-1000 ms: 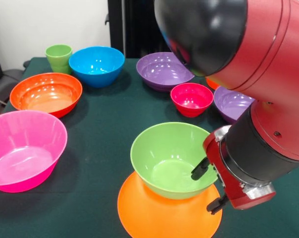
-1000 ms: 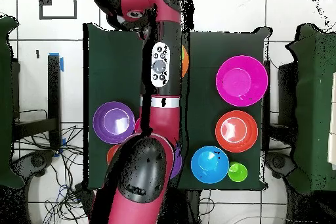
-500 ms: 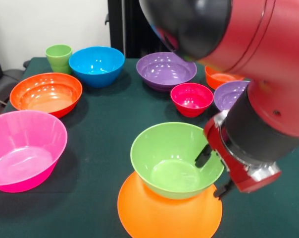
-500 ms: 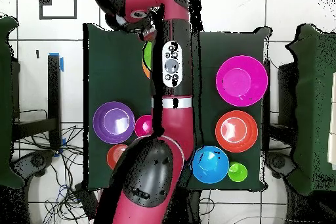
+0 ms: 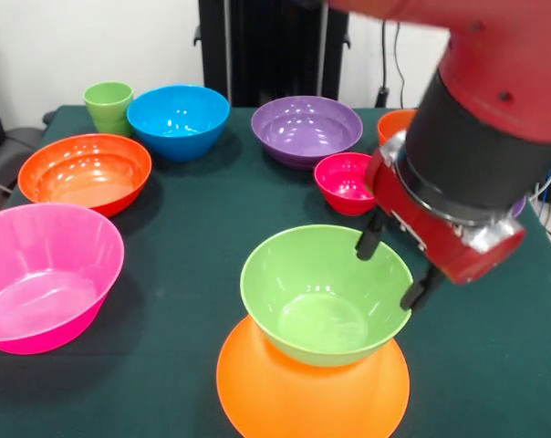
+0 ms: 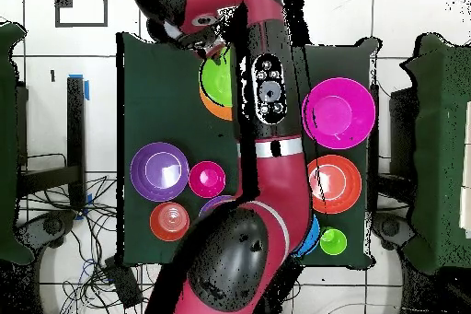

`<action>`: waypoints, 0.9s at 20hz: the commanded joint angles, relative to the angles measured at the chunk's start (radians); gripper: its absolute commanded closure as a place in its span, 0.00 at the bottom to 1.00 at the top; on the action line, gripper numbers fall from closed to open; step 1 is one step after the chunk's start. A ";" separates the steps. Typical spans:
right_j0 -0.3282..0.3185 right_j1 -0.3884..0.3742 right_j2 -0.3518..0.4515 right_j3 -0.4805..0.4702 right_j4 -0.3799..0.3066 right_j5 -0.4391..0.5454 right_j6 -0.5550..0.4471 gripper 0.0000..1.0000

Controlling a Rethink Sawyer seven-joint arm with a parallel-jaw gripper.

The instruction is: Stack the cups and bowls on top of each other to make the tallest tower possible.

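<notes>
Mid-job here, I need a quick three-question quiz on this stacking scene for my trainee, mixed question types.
1. True or false: the green bowl sits on the upturned orange bowl.
2. The tool is: A) shut on the green bowl's rim, B) open beside that rim, C) over the pink bowl.
3. Fill in: the small green cup stands beside the ___ bowl.

Key: 1 true; 2 B; 3 blue.
</notes>
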State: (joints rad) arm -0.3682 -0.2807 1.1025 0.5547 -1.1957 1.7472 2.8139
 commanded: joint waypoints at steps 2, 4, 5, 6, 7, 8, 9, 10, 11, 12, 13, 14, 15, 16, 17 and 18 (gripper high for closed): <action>-0.065 -0.140 -0.192 0.308 0.129 -0.249 0.178 0.00; -0.088 -0.181 -0.212 0.378 0.167 -0.312 0.166 0.00; -0.099 -0.202 -0.224 0.411 0.180 -0.339 0.147 0.00; -0.111 -0.222 -0.236 0.444 0.193 -0.365 0.128 0.00; -0.123 -0.239 -0.248 0.474 0.202 -0.388 0.104 0.00; -0.132 -0.255 -0.262 0.499 0.211 -0.404 0.075 0.00; -0.142 -0.268 -0.274 0.520 0.218 -0.420 0.046 0.00; -0.150 -0.279 -0.282 0.537 0.226 -0.434 0.018 0.00; -0.161 -0.289 -0.288 0.553 0.233 -0.451 -0.013 0.00; -0.173 -0.298 -0.292 0.567 0.243 -0.465 -0.042 0.00; -0.184 -0.305 -0.294 0.580 0.249 -0.483 -0.068 0.00; -0.193 -0.310 -0.298 0.587 0.255 -0.495 -0.093 0.00; -0.198 -0.314 -0.304 0.594 0.255 -0.508 -0.118 0.00; -0.204 -0.316 -0.308 0.599 0.255 -0.520 -0.142 0.00; -0.209 -0.316 -0.312 0.602 0.252 -0.528 -0.167 0.00; -0.213 -0.314 -0.315 0.607 0.249 -0.543 -0.183 0.00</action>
State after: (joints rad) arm -0.5590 -0.5569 0.9044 1.0146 -0.9458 1.2684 2.8139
